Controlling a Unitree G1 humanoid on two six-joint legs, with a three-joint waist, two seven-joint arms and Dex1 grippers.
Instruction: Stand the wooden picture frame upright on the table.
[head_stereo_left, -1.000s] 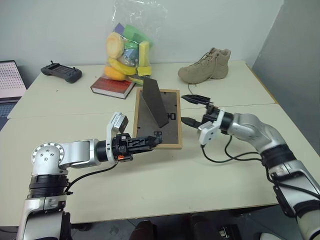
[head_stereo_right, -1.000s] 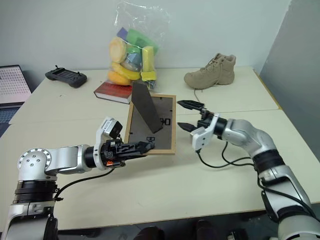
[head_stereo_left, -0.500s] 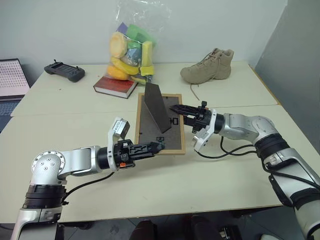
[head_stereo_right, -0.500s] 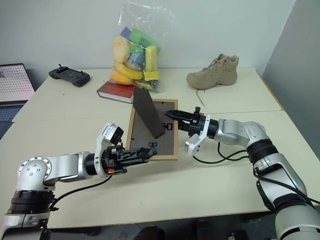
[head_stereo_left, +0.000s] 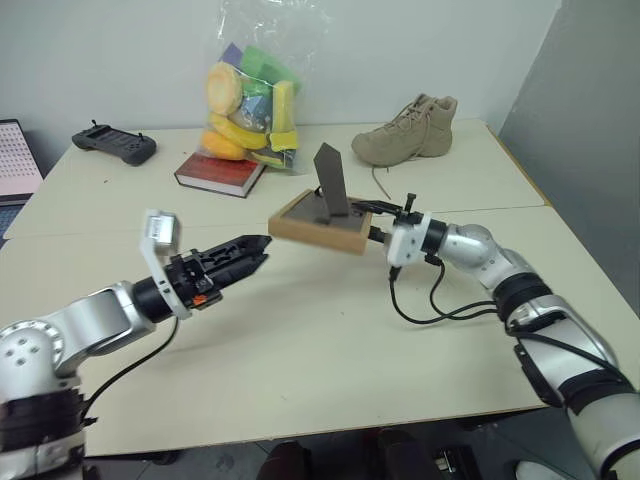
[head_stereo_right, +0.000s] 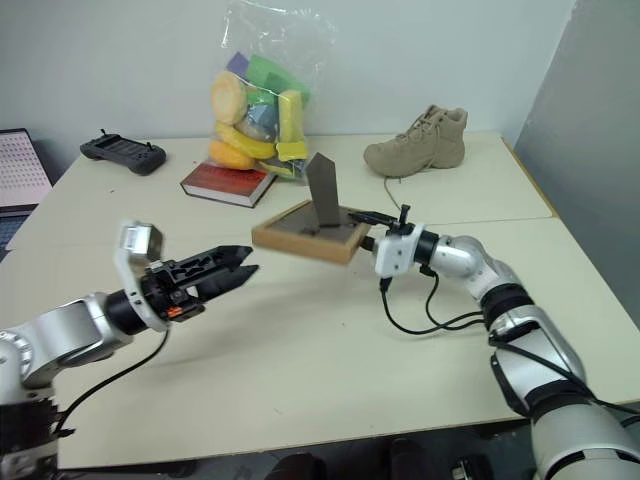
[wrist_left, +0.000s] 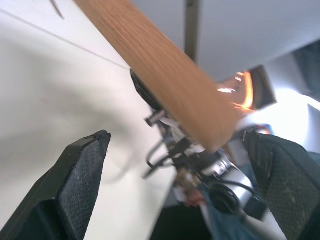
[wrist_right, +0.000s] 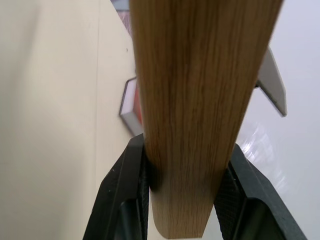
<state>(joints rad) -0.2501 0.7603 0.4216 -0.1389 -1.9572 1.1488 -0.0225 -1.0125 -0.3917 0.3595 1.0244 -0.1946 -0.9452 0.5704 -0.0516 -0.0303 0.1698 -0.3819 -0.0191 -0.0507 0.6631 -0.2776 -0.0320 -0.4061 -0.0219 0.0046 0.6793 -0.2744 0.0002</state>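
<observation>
Wooden picture frame (head_stereo_left: 318, 226), a small rectangular light-wood piece with a dark grey-brown back panel facing up, is hanging clear of the pale cream-beige table (head_stereo_left: 330, 340), roughly level and slightly tilted, near the seam between the two tabletop sections. Its dark stand flap (head_stereo_left: 331, 180) is sticking up from the back panel toward twelve o'clock. Its long axis is running from about seven o'clock to one o'clock in the head view, with the near wooden edge facing the camera. The right gripper (head_stereo_left: 380, 234) is sitting at the frame's three o'clock side, its two black fingers (wrist_right: 125, 190) pinching the wooden rim between them, one on each face, as the right wrist view is showing. The left gripper (head_stereo_left: 252, 252) is hovering at about eight o'clock from the frame, near it but apart, pointing toward it with its fingers (wrist_left: 80, 175) spread wide and holding nothing. Beyond the frame, at about eleven o'clock, a red hardcover book (head_stereo_left: 220, 172) is lying flat on the table.
</observation>
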